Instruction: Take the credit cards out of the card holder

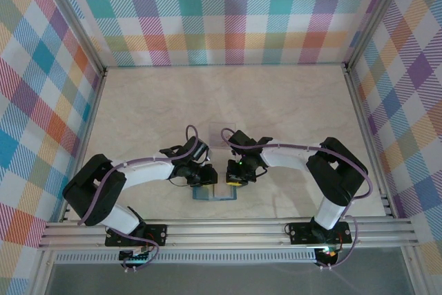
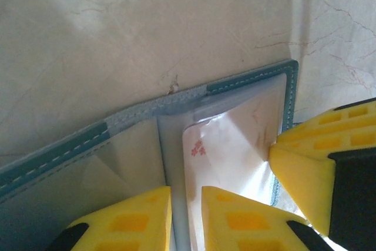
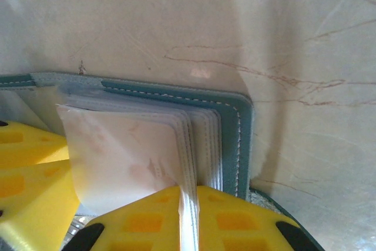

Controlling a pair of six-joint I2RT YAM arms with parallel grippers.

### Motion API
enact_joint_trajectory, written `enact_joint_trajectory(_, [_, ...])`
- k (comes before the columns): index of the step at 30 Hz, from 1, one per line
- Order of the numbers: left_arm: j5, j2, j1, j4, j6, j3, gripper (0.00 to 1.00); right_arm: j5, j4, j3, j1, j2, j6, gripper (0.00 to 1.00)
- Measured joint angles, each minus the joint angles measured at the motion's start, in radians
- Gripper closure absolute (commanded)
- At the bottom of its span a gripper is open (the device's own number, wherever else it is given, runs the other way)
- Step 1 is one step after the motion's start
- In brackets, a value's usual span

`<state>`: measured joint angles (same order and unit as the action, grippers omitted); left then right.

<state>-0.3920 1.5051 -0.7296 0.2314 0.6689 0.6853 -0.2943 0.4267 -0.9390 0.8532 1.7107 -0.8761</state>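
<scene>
The teal card holder (image 1: 214, 194) lies open on the table between the two arms, near the front edge. Its stitched teal rim (image 2: 247, 82) frames clear sleeves. A pale card with small pink flowers (image 2: 226, 145) sits in a sleeve. My left gripper (image 2: 186, 189) is part open at a thin sleeve fold near the spine. My right gripper (image 3: 188, 187) is shut on the edge of several stacked sleeves, beside the holder's corner (image 3: 235, 121). A whitish card (image 3: 117, 145) shows in the sleeve left of it. The grippers stand close together: the right one's finger (image 2: 299, 168) touches the sleeve's edge.
A pale thin rectangle (image 1: 222, 129), perhaps a card, lies flat on the marble table just beyond the grippers. Checked walls enclose the table on three sides. An aluminium rail (image 1: 228, 229) runs along the front. My left gripper's yellow fingers (image 3: 29, 168) crowd the holder's left side.
</scene>
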Motion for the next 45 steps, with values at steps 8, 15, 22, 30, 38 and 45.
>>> enact_joint_trajectory(8, [-0.020, 0.031, 0.005, -0.005, -0.002, 0.007, 0.81, 0.001, 0.002, 0.000, 0.000, 0.000, 0.000, 0.84])
enact_joint_trajectory(15, [-0.007, 0.029, 0.006, 0.018, -0.010, 0.015, 0.83, 0.002, 0.002, 0.000, 0.000, 0.000, 0.000, 0.76])
enact_joint_trajectory(22, [0.033, 0.014, 0.005, 0.062, -0.034, 0.021, 0.84, 0.001, 0.000, -0.003, 0.002, 0.000, 0.001, 0.74])
enact_joint_trajectory(30, [0.064, -0.023, 0.006, 0.114, -0.033, 0.024, 0.76, 0.002, 0.003, -0.003, 0.002, 0.000, 0.001, 0.76])
enact_joint_trajectory(38, [0.045, -0.037, 0.006, 0.097, -0.026, 0.024, 0.73, 0.003, 0.003, -0.003, 0.002, 0.000, 0.001, 0.74])
enact_joint_trajectory(45, [0.034, -0.031, 0.006, 0.072, -0.011, 0.024, 0.72, 0.000, 0.007, -0.011, 0.002, 0.006, 0.002, 0.69])
